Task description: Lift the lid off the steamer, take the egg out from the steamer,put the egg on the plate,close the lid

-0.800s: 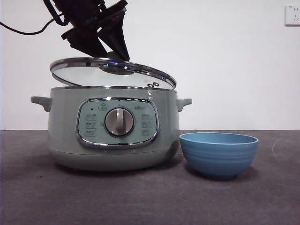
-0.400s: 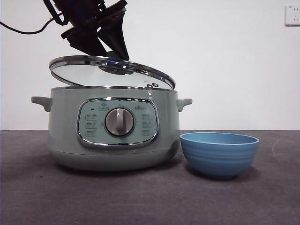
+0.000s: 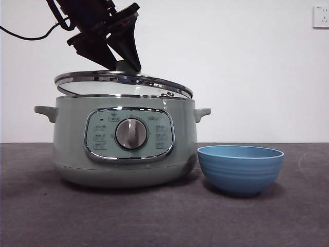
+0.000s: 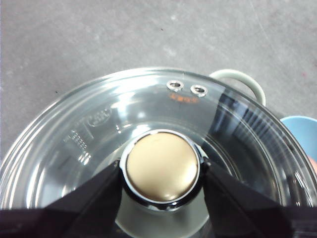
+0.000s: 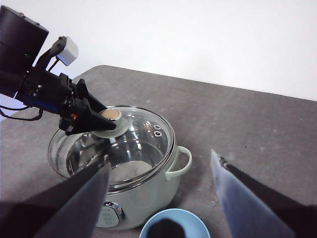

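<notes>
The clear glass lid [image 3: 123,80] hangs just over the pale green steamer [image 3: 123,154], slightly tilted, its right edge at the pot's rim. My left gripper [image 3: 123,64] is shut on the lid's round knob [image 4: 161,166], coming down from the upper left. The right wrist view shows the same grip on the lid [image 5: 133,141]. My right gripper [image 5: 159,157] is open and empty, high above the steamer [image 5: 148,193] and the blue plate [image 5: 173,223]. The plate [image 3: 240,169] stands right of the pot. The egg partly shows in the plate, at the right edge of the left wrist view; the plate's inside is hidden in the front view.
A dark grey table [image 3: 164,216] carries the pot and the plate. A white wall with a socket [image 3: 320,16] lies behind. The steamer's side handle [image 4: 237,79] shows past the lid, with the plate's edge [image 4: 302,126] beside it.
The lid has come down with my left gripper, its raised left side dropping until it is nearly level over the pot. The plate and steamer have not moved.
</notes>
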Controlling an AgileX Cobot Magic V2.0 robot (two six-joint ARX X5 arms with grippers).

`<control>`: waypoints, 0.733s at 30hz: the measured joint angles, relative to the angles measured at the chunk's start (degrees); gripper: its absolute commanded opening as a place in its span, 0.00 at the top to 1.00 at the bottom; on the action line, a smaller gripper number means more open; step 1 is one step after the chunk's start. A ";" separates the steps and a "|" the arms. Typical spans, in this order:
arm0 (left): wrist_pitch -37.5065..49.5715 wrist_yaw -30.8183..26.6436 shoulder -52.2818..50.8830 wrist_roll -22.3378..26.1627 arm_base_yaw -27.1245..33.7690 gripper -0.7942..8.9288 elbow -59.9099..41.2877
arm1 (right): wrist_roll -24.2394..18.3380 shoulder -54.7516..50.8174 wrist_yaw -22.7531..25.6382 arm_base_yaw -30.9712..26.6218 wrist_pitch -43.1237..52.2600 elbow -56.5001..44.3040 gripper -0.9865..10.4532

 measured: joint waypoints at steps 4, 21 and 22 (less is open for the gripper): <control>-0.31 0.02 0.35 0.00 -0.04 0.93 0.00 | 0.00 0.00 0.00 0.00 0.02 0.00 0.61; -1.09 -0.31 0.74 0.07 -0.26 0.93 0.00 | 0.00 0.00 -0.07 0.00 -0.02 0.00 0.61; -1.09 -0.61 0.74 0.11 -0.26 0.93 0.00 | 0.02 0.00 -0.07 0.00 -0.24 0.00 0.61</control>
